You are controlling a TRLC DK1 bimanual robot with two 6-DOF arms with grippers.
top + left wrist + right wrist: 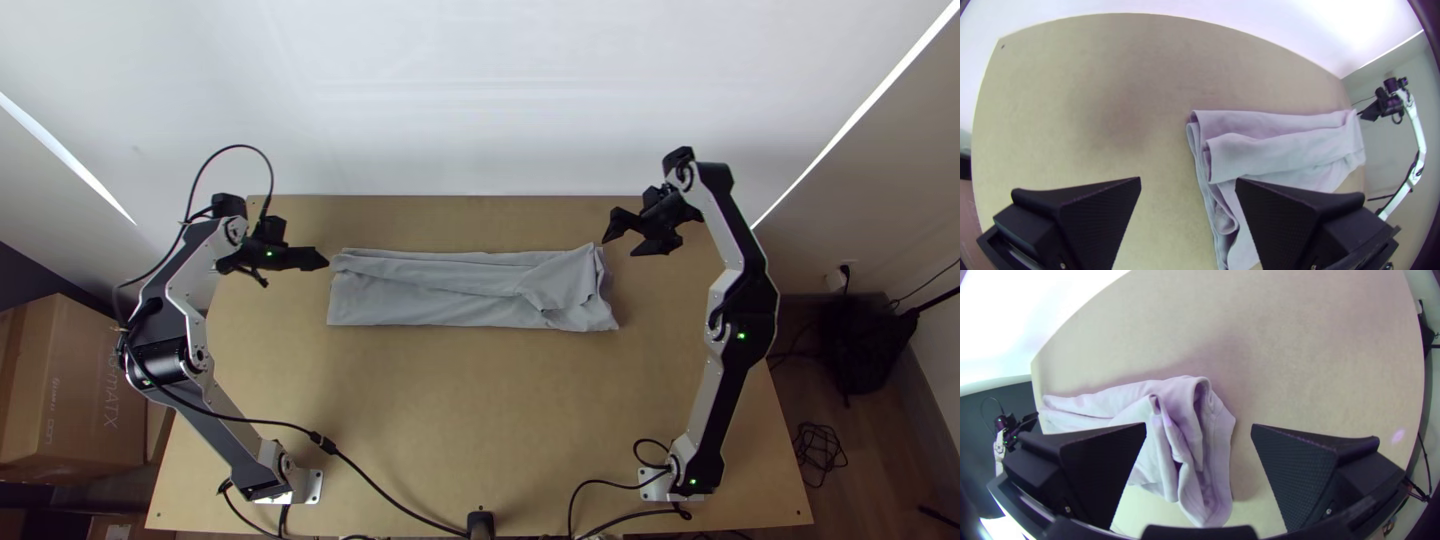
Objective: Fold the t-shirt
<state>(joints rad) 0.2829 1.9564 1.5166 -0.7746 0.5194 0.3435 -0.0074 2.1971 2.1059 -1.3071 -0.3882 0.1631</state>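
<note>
Folding the grey T-shirt [430,295] crosswise seems next: the left hand [1188,178], released, should pinch every layer at the left end, low over the table [480,420], and carry them rightward once the right hand [1199,424], also released, squares the rumpled right end. The strip lies between both, long axis running left to right; which end is the collar's, I can't tell.

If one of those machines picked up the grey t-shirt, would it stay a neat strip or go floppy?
Probably floppy: the grey t-shirt is soft enough to rumple at its right end. Its folds would likely slip open if lifted by one layer, since the layers already gape at both ends. It looks fairly light, judging by the thin edges.
</note>
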